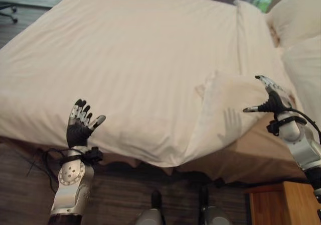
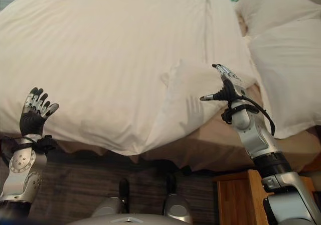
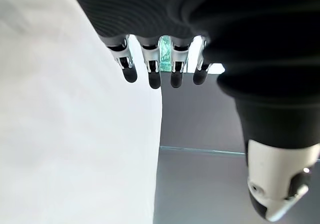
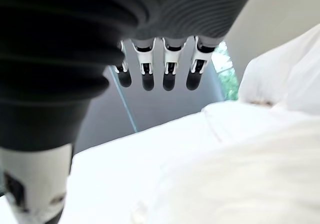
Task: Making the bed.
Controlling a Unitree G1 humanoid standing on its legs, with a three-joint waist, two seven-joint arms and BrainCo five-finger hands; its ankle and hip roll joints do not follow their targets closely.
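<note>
- Before me lies the bed (image 1: pixel 261 159), its white duvet (image 1: pixel 125 69) spread over most of the mattress and hanging over the near edge; faint stripes run across the cloth.
- Near my right side one corner of the duvet is folded back on itself — a turned-over flap (image 1: pixel 220 104); beside it the tan sheet (image 1: pixel 251 149) of the bed lies bare.
- At the head of the bed, on my right, rest two white pillows (image 1: pixel 296 14); the nearer one sits just beside the folded flap.
- My left hand (image 1: pixel 79 124) is raised in front of the near edge of the duvet, palm facing inward, fingers straight and a little spread, thumb out to the side; it holds nothing and I cannot tell whether it touches the cloth.
- My right hand (image 1: pixel 271 97) hovers above the folded corner, fingers extended and thumb pointing away from them — empty as well; its shadow falls on the flap below.
- A wooden bedside unit (image 1: pixel 281 202) stands on the dark floor (image 1: pixel 125 195) under my right arm, close to the bed's side.
</note>
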